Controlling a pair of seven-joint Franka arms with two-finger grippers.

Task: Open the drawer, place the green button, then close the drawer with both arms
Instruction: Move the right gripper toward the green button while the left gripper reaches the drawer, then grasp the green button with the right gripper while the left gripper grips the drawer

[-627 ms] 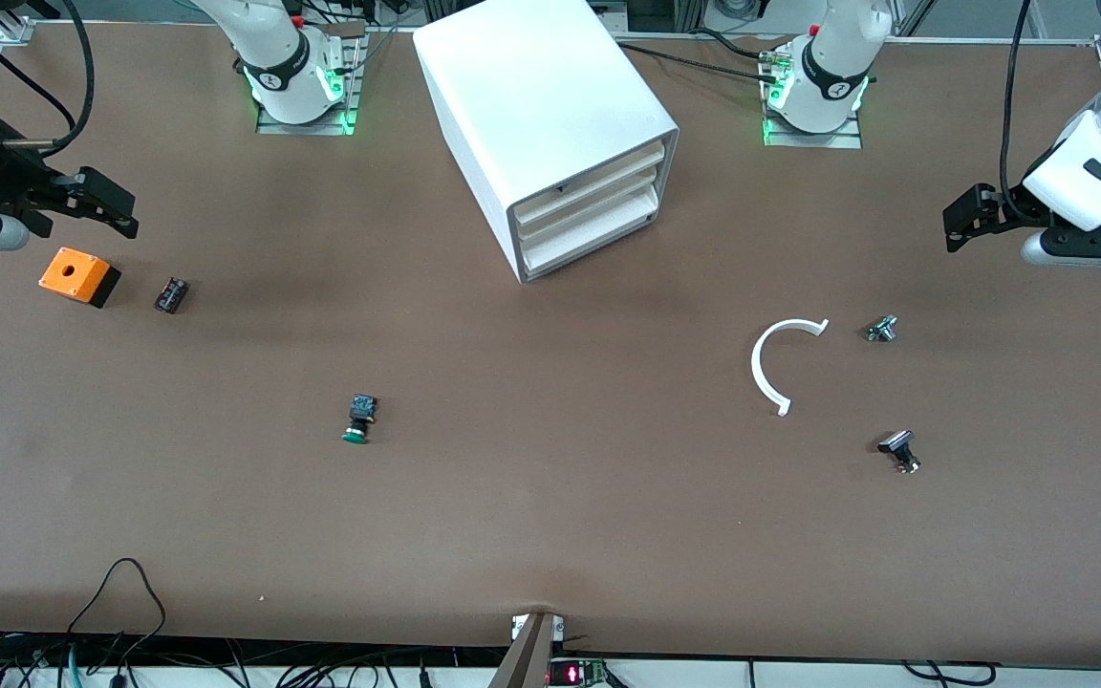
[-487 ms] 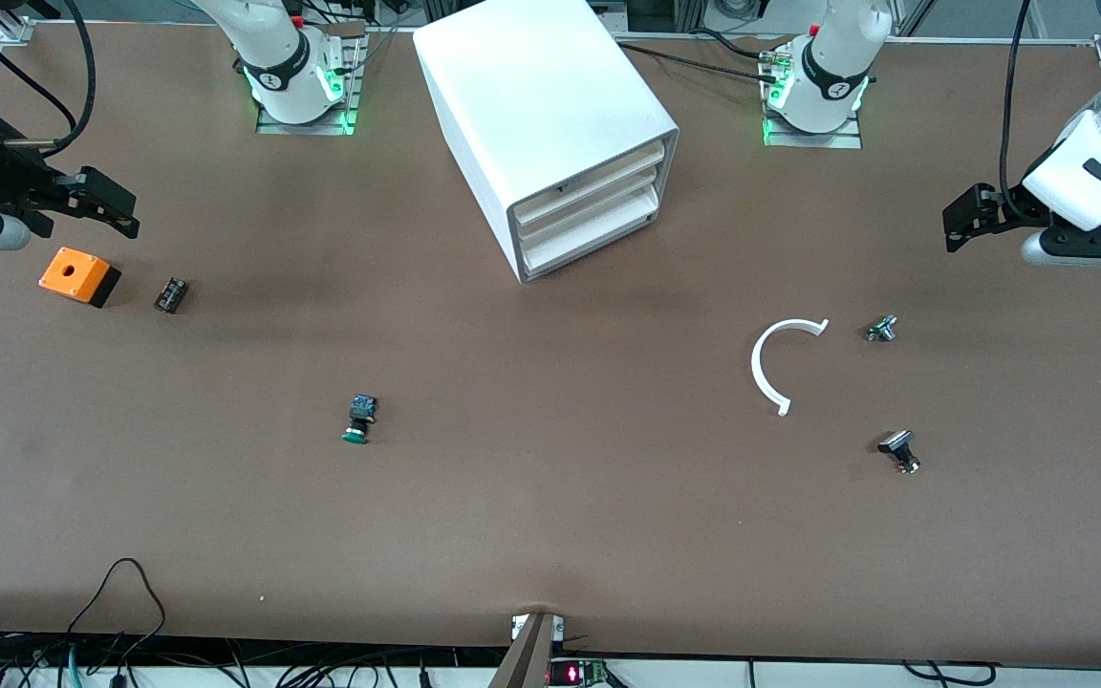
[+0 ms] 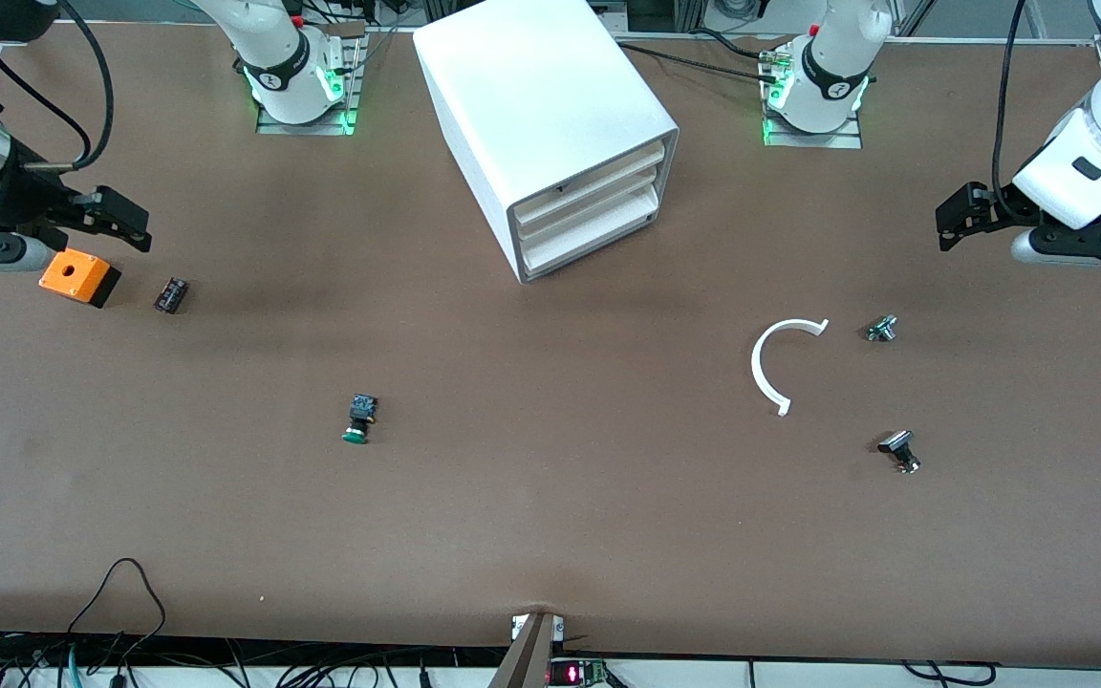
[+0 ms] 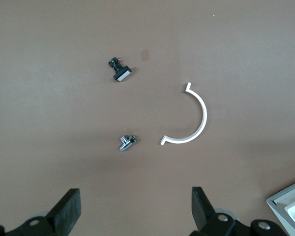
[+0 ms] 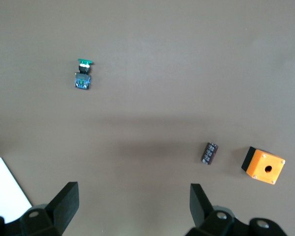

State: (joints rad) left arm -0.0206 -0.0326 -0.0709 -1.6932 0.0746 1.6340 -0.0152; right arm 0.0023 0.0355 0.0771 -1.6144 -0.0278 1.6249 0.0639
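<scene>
The big white cabinet [image 3: 550,124] stands between the two arm bases, with all its drawers shut. The lowest drawer [image 3: 593,240] shows its plain flat front. The green-capped button [image 3: 358,419] lies on its side on the brown table, toward the right arm's end. It also shows in the right wrist view [image 5: 83,76]. My right gripper [image 3: 120,218] is open and empty in the air, over the table beside the orange box; its wrist view [image 5: 132,194] shows only bare table between the fingers. My left gripper [image 3: 954,218] is open and empty over the left arm's end of the table, also seen in its wrist view [image 4: 135,201].
An orange box with a hole [image 3: 78,275] and a small black part [image 3: 171,294] lie under the right gripper's area. A white C-shaped ring [image 3: 768,368] and two silver-and-black buttons [image 3: 882,328] [image 3: 900,449] lie toward the left arm's end. Cables run along the table's near edge.
Both grippers have shifted slightly toward the middle of the table. The right one now hangs closer over the orange box. Nothing on the table has moved.
</scene>
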